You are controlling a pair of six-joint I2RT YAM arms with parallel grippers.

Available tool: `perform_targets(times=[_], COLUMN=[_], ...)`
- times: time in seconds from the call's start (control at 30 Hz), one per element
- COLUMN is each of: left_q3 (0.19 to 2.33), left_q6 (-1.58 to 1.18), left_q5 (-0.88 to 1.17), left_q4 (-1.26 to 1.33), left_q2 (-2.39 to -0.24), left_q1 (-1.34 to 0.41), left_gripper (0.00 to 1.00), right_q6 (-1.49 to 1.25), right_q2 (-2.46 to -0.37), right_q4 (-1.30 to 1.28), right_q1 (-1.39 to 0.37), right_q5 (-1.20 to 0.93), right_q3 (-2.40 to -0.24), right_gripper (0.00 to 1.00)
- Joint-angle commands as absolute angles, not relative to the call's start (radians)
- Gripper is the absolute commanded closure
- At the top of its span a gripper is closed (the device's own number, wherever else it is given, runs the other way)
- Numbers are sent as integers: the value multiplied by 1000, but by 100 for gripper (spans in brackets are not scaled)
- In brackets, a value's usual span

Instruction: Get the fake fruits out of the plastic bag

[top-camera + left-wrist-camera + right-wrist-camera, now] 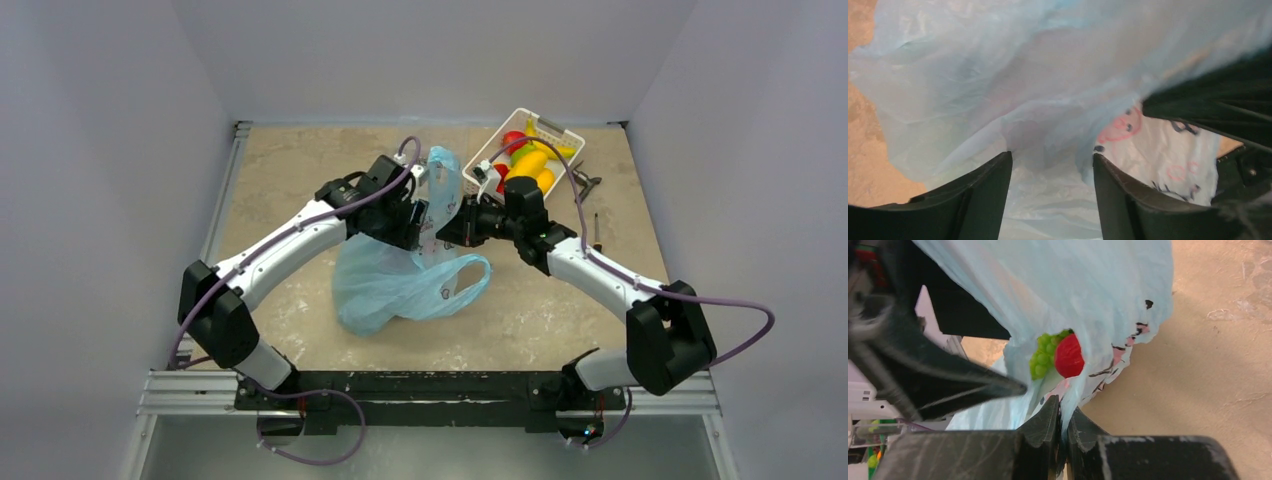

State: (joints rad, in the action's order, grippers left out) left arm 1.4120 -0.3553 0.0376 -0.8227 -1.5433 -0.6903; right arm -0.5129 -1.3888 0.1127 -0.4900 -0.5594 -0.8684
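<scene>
Both grippers at the bag, fruits showing in its mouth.

My right gripper (1064, 407) is pinched tight on a fold of the blue bag (1088, 285). Just past its fingertips, inside the bag's opening, the green grapes (1043, 357) and the red fruit (1069, 356) sit touching, grapes to the left in the right wrist view. My left gripper (1052, 156) is pressed against the bag from the other side, jaws moderately apart with film bulging between them. The bag's print (1148, 150) shows pink rings and black strokes on a white patch, too blurred for me to read. From above, the bag's lower part lies on the table (300, 170) between the arms.
</scene>
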Motion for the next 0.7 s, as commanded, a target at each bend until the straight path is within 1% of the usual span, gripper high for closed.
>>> perform_targets(times=[0.0, 0.03, 0.07, 0.1, 0.13, 0.2, 0.27, 0.3, 0.4, 0.5, 0.53, 0.67], left_q3=[1432, 1432, 1436, 1435, 1425, 1384, 1334, 1321, 1313, 1262, 1242, 1210], left_q6=[-299, -278, -258, -241, -230, -234, -253, -254, -253, -296, -311, -355], left_q5=[-129, -155, -171, -176, -148, -25, 126, 177, 277, 325, 344, 406], left_q4=[-804, -819, -831, -851, -860, -832, -785, -773, -772, -703, -680, -652], left_q2=[-1564, -1560, -1553, -1537, -1510, -1425, -1339, -1311, -1283, -1240, -1227, -1216], left_q1=[-637, -617, -589, -558, -516, -419, -330, -305, -296, -296, -296, -296], left_gripper=[61, 80, 92, 99, 100, 100, 100, 100, 100, 100, 100, 100], right_q6=[-512, -504, -498, -497, -473, -425, -389, -367, -303, -294, -300, -326], right_q2=[-1375, -1379, -1382, -1385, -1387, -1413, -1466, -1492, -1544, -1573, -1557, -1409], right_q4=[115, 103, 67, 18, -31, -49, -69, -46, 21, -97, -140, -322], right_q1=[-490, -491, -489, -486, -482, -476, -470, -470, -471, -478, -482, -515], right_q5=[-515, -492, -433, -310, -177, 79, 215, 228, 164, 129, 123, 107], right_q3=[-896, -900, -905, -916, -923, -921, -941, -938, -953, -1035, -1059, -1114], right_gripper=[97, 100, 100, 100, 100, 100, 100, 100, 100, 95, 91, 60])
